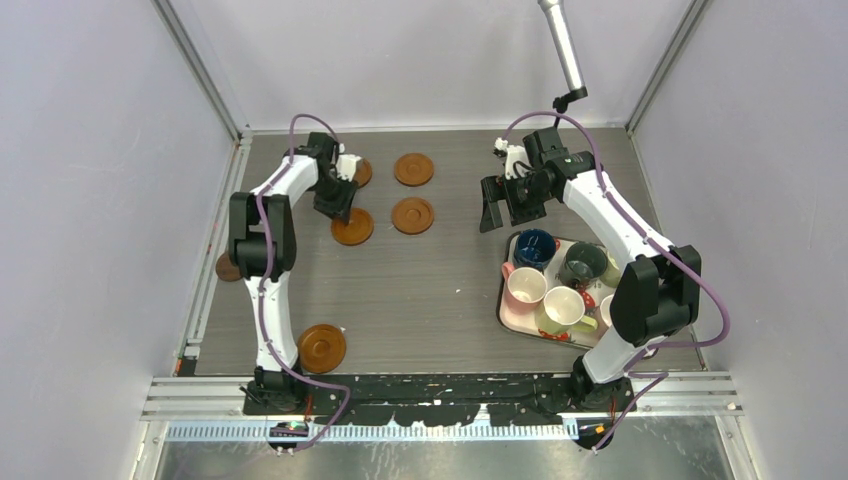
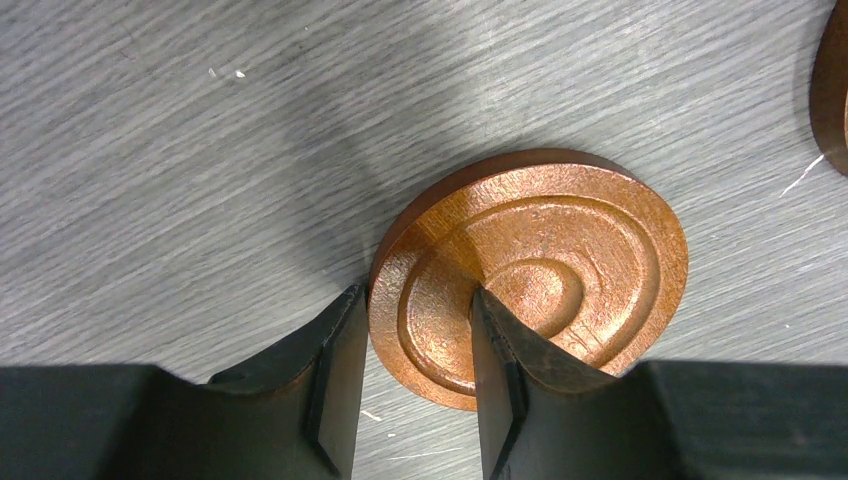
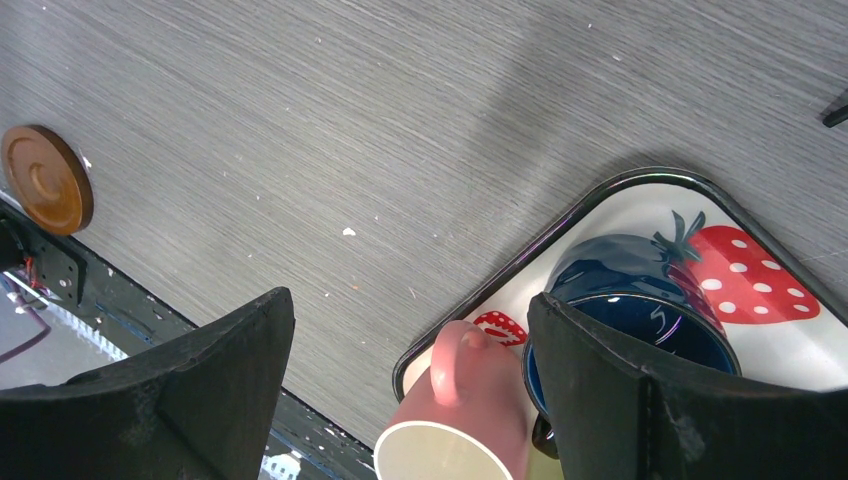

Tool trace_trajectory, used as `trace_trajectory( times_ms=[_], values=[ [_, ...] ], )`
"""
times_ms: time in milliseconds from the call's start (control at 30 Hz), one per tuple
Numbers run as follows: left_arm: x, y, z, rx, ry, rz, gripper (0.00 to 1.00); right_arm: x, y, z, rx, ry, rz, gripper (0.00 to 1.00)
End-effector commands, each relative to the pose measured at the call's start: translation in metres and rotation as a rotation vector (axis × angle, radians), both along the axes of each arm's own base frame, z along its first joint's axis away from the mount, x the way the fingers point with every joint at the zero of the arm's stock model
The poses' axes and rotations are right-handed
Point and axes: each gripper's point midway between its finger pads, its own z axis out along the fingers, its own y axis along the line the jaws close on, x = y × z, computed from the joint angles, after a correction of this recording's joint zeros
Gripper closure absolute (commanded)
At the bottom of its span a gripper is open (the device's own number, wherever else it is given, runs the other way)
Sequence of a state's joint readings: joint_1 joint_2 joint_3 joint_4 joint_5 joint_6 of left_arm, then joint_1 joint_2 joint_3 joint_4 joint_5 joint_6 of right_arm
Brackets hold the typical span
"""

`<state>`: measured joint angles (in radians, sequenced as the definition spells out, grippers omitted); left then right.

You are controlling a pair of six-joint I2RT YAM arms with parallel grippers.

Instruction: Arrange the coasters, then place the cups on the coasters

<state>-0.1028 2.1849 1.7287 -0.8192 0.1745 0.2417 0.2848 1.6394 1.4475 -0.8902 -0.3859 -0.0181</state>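
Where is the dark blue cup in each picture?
Top external: the dark blue handled cup sits right of centre, at the far-left corner of the white strawberry-print tray.
Left wrist: not in it.
Right wrist: lower right, partly behind a black finger.
Shared landmark: the tray, seen in both of those views.

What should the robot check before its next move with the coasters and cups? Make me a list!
1. The left gripper grips the coaster by its rim: ok.
2. That coaster lies flat on the table: cannot tell.
3. The right gripper is open above the tray: ok.
4. The cups stand on coasters: not ok, they are on the tray.
5. Coasters all arranged: not ok, a stray coaster lies at the table's near edge.
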Motion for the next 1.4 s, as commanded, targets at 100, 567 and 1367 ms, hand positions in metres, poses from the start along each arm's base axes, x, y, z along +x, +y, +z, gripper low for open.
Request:
trace_trajectory(
  times_ms=[100,567,1367],
  values=[
    [0.020,0.016,-0.007,0.087,-0.063,0.017,0.62,0.006,0.000,0.006,0.004,-0.032,0.001,0.09],
    [0.028,0.012,0.020,0.058,-0.098,0.035,0.49,0.005,0.001,0.008,0.009,-0.037,0.002,0.09],
    [-0.215,0.033,0.069,-0.064,0.041,-0.567,0.13,-0.021,-0.003,0.019,0.038,-0.054,-0.005,0.04]
  ],
)
